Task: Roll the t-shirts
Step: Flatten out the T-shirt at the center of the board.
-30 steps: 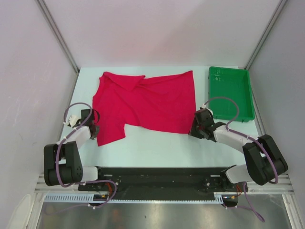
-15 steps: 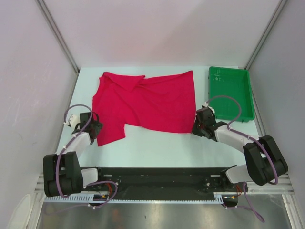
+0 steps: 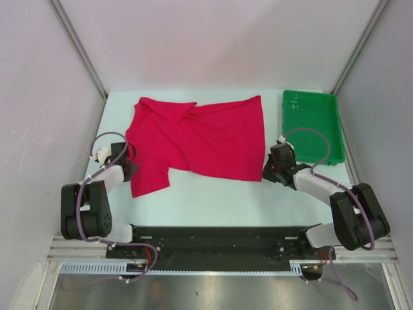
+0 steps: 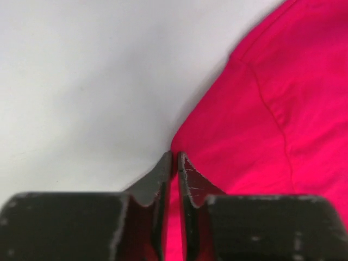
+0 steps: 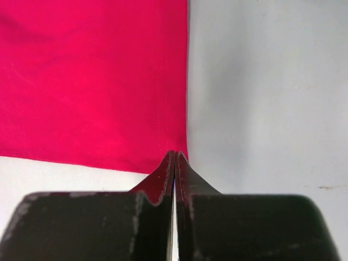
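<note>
Rear overhead on whole table (image 3: 213, 194); wrist views low, close on t-shirt (image 3: 200, 139) edges

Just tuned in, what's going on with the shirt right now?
The two arms are setting up to roll the red t-shirt, which lies spread out and wrinkled on the table, not yet rolled. The left gripper sits at the shirt's near left edge, nearly closed, with red cloth showing between its jaws. The right gripper is shut at the near right corner; whether it has cloth pinched is unclear. The green tray stands apart at the far right.
</note>
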